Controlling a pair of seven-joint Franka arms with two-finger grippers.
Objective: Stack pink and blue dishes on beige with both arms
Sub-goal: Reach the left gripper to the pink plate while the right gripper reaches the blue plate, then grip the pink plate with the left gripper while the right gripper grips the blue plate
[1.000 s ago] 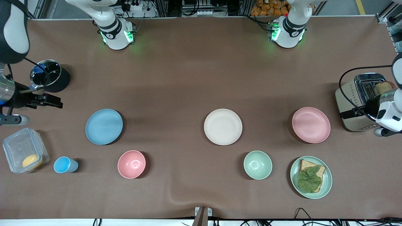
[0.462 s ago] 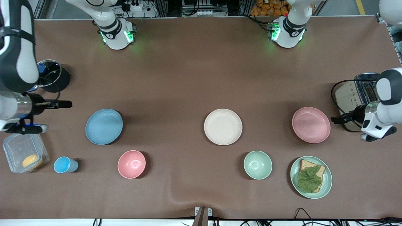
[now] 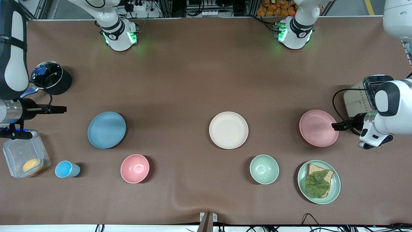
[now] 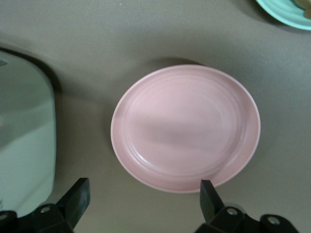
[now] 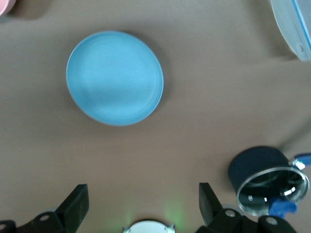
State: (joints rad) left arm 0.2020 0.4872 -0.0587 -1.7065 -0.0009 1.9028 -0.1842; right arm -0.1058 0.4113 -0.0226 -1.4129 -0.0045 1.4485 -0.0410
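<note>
The beige plate [image 3: 228, 130] lies flat near the middle of the bench [image 3: 193, 80], with nothing stacked on it. The pink plate [image 3: 318, 128] lies toward the left arm's end of the bench, well apart from the beige one, and the blue plate [image 3: 106, 130] lies toward the right arm's end, also well apart from it. All three sit about equally near the front camera.

The left gripper [image 3: 336, 126] hangs over the outer edge of the pink plate, beside the toaster [image 3: 362, 96]. In the left wrist view its two fingers [image 4: 211, 199] stand wide apart with nothing between them, and the pink plate [image 4: 185, 127] fills the space ahead of them.

The right gripper [image 3: 61, 109] is over bare bench between the blue plate and the black pot [image 3: 51, 78], not over the plate itself. In the right wrist view its fingers [image 5: 209, 204] are likewise spread wide and empty, with the blue plate [image 5: 115, 77] ahead of them.

Nearer the front camera than the plates stand a clear container [image 3: 24, 158] holding something yellow, a blue cup [image 3: 66, 169], a pink bowl [image 3: 135, 168], a green bowl [image 3: 264, 169], and a green plate [image 3: 334, 190] carrying bread [image 3: 328, 175] topped with a lettuce leaf [image 3: 317, 184].
</note>
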